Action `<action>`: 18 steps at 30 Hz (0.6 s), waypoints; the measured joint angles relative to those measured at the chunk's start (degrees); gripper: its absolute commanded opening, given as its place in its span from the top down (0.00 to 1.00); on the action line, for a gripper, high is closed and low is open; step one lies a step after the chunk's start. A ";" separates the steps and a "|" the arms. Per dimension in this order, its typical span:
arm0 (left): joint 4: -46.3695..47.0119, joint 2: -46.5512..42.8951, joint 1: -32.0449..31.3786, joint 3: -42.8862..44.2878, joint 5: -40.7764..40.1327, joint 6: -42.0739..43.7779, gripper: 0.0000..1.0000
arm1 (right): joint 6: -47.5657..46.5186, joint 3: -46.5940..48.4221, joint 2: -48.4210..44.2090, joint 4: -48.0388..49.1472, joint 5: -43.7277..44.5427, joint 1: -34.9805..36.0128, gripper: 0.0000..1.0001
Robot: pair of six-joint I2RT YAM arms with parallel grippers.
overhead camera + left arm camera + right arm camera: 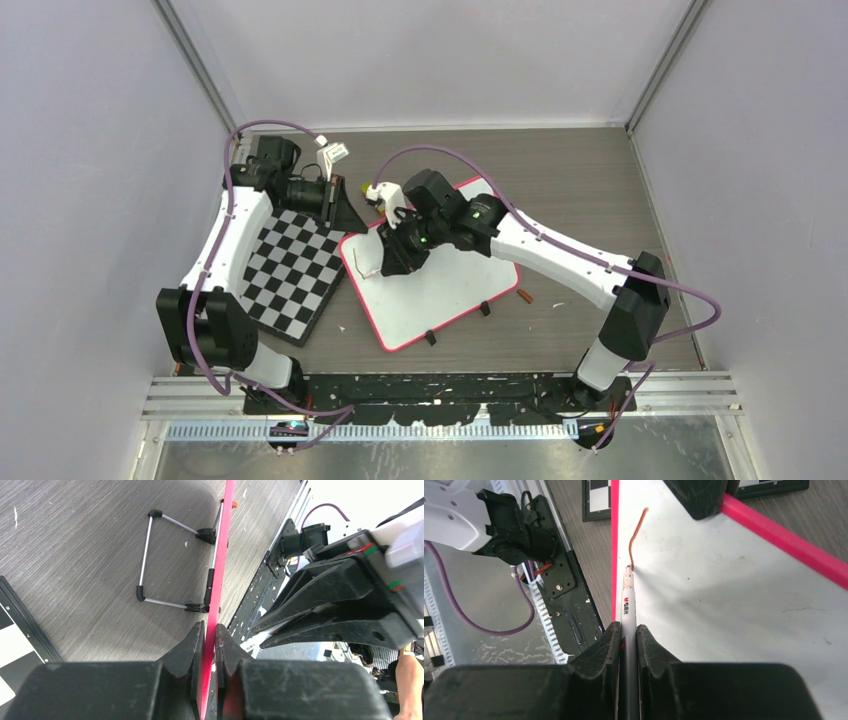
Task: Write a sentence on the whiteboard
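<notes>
Gripping one whiteboard (pixel 450 285), one marker (pixel 627 605), one stroke (pixel 631 542)

Bright, even light fell from above. A soft shadow darkened the table (pixel 100 555) in the left wrist view. Near fingers (pixel 594 660) looked slightly blurred; the overhead view was sharp.

On my right wrist feed, the right gripper (pixel 628 630) has its jaws pinched on a white marker (pixel 626 602), whose tip touches the whiteboard (pixel 724 610) just inside its pink-red left rim. From the tip a thin reddish-brown stroke (pixel 633 537) curves up the board, the only lettering I can see. At the top, the left gripper (pixel 696 497) sits as a black block on the rim, with a checkerboard (pixel 599 490) beside it. Left of the board I see the wood-grain table (pixel 594 555), a black rail (pixel 559 595) and a purple cable (pixel 484 622).
</notes>
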 measured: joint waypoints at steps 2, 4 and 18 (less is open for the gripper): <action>-0.09 0.00 0.00 0.00 0.17 0.00 1.00 | 0.15 1.05 0.02 -0.37 -0.20 0.00 1.00; -0.17 0.00 0.00 0.00 0.22 0.00 1.00 | 0.15 2.62 0.02 -0.39 -0.24 0.00 1.00; -0.22 -0.26 -0.04 -0.02 0.20 0.00 1.00 | 0.07 5.05 0.31 0.33 1.70 -0.07 1.00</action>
